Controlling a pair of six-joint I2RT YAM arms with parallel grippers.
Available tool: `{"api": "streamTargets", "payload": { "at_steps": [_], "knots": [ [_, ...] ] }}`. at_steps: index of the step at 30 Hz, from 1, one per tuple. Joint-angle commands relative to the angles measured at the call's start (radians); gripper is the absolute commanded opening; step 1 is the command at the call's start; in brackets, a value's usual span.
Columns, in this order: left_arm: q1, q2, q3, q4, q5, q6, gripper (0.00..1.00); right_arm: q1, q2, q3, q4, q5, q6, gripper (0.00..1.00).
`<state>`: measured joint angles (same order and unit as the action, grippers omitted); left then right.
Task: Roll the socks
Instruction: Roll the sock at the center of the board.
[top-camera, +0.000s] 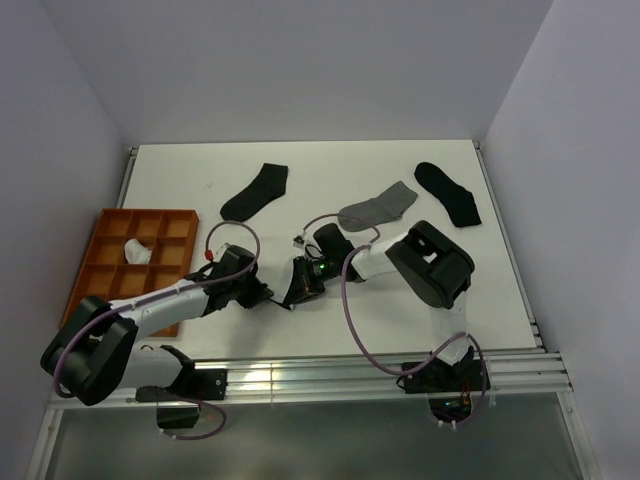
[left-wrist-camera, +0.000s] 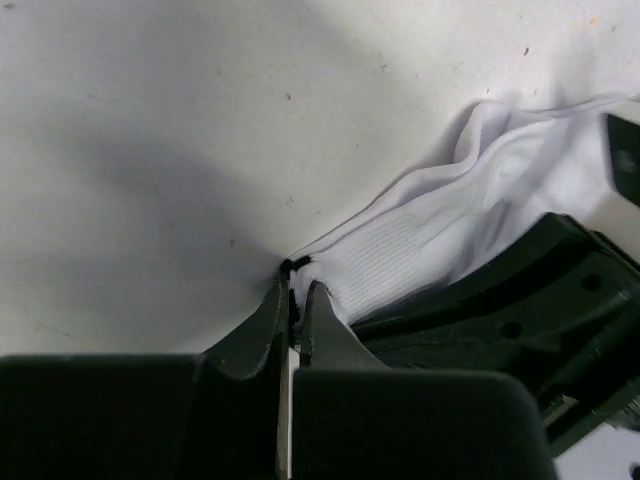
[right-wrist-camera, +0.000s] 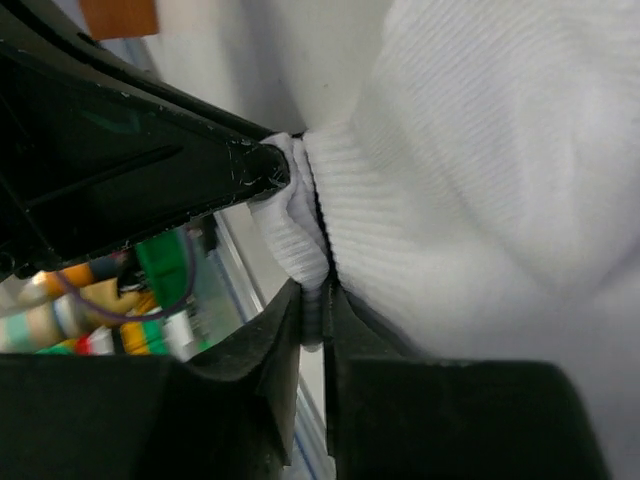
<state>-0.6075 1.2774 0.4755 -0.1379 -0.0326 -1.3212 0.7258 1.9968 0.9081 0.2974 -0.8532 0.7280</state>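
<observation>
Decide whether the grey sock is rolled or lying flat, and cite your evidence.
Flat, not rolled: the grey sock lies spread on the table, foot and leg stretched out in the top view.

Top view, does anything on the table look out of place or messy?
Nothing spilled or damaged. Three unrolled socks lie scattered at the far side: the left black sock, the grey sock, the right black sock. Only one white bundle sits in the orange tray.

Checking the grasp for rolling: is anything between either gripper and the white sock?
Nothing visible. The left gripper is pinched on the edge of the white sock, and the right gripper pinches its ribbed cuff.
</observation>
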Motion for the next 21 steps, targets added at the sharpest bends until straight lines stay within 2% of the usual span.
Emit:
{"api": "streamTargets", "payload": {
  "at_steps": [1,2,6,8,12,16,21],
  "knots": [
    [-0.014,0.045,0.067,-0.156,-0.033,0.063,0.0,0.023,-0.104,-0.023,-0.121,0.195,-0.159,0.19],
    [-0.015,0.051,0.081,-0.192,-0.036,0.077,0.0,0.043,-0.148,-0.02,-0.138,0.266,-0.182,0.27],
    [-0.015,0.099,0.152,-0.258,-0.033,0.123,0.0,0.102,-0.251,-0.029,-0.196,0.477,-0.275,0.39],
    [-0.015,0.138,0.193,-0.278,-0.024,0.154,0.0,0.13,-0.285,-0.041,-0.201,0.561,-0.317,0.4],
    [-0.015,0.189,0.244,-0.327,-0.023,0.183,0.0,0.217,-0.386,-0.087,-0.152,0.845,-0.384,0.42],
    [-0.015,0.23,0.285,-0.35,-0.015,0.201,0.0,0.332,-0.409,-0.106,-0.127,1.069,-0.459,0.43],
    [-0.015,0.26,0.325,-0.396,-0.01,0.224,0.0,0.461,-0.385,-0.087,-0.112,1.238,-0.521,0.44]
  ]
}}
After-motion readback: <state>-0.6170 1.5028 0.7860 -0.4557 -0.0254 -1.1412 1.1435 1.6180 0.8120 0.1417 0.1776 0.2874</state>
